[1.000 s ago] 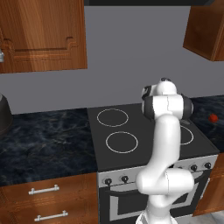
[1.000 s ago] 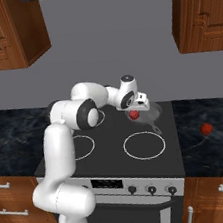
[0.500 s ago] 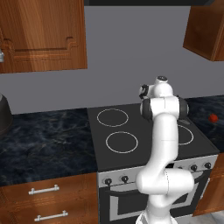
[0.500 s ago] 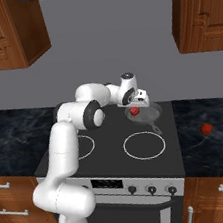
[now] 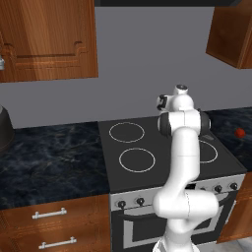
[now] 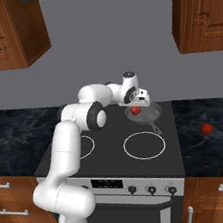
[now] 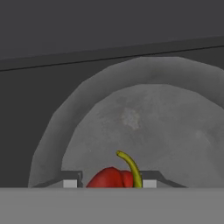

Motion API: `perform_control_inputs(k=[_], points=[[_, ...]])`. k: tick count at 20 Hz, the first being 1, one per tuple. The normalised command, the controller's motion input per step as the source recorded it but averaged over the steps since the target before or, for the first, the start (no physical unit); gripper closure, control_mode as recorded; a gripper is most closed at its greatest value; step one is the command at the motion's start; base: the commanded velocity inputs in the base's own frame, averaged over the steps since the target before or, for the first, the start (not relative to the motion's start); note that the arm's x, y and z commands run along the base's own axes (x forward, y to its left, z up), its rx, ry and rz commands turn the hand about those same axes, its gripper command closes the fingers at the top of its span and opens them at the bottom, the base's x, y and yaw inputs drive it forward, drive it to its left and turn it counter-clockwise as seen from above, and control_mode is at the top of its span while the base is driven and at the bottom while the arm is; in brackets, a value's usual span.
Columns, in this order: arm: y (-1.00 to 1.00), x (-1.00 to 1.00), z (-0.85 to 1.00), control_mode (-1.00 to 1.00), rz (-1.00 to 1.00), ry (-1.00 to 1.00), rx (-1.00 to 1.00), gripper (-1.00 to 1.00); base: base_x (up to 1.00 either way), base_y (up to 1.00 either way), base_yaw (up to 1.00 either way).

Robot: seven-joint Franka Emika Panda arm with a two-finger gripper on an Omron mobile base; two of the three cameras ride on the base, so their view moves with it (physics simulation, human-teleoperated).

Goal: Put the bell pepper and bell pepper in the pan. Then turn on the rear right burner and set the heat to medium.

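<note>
Sitting between the fingertips, a red pepper (image 7: 111, 178) with a curved yellow-green stem is showing at the bottom of the hand view, directly over the grey floor of the pan (image 7: 144, 113). In the right base view the same pepper (image 6: 134, 111) is hanging just under the gripper (image 6: 136, 106), above the pan (image 6: 151, 112), which is sitting on the rear right burner with its thin handle pointing toward the front of the stove. The gripper is closing narrowly around the pepper, its fingers pressing against the pepper's sides; whether the pepper is touching the pan floor cannot be told.

The second pepper (image 6: 206, 129) is lying on the dark marbled counter (image 6: 209, 144) to the right of the cooktop (image 6: 115, 158), well apart from the pan; the left base view is showing it (image 5: 239, 133) near the right edge. The arm is reaching from the base across the black glass, its elbow bending over the left burners. Below the cooktop a row of knobs (image 6: 152, 190) is running along the stove front. Wooden cabinets (image 6: 197, 9) are hanging above on both sides, and a dark pot (image 5: 5, 129) is standing at the far left of the counter.
</note>
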Motion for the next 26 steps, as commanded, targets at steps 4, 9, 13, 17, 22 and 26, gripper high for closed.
perform_control_inputs(k=[4,9,13,17,22,26], points=[[0.00,0.00,0.00,-1.00,0.00,0.00,0.00,-1.00,0.00,0.00,0.00],[0.00,-0.01,0.00,-1.00,0.00,0.00,0.00,-1.00,0.00,0.00,0.00],[0.00,-0.11,0.00,-1.00,0.00,0.00,0.00,-1.00,0.00,0.00,0.00],[0.00,-0.39,0.08,-1.00,0.00,0.00,0.00,-1.00,0.00,0.00,0.00],[0.06,-0.99,0.23,-1.00,0.00,-0.05,0.00,-1.00,0.00,0.00,0.00],[0.10,-1.00,0.11,-1.00,0.00,-0.07,0.00,-1.00,0.00,0.00,0.00]])
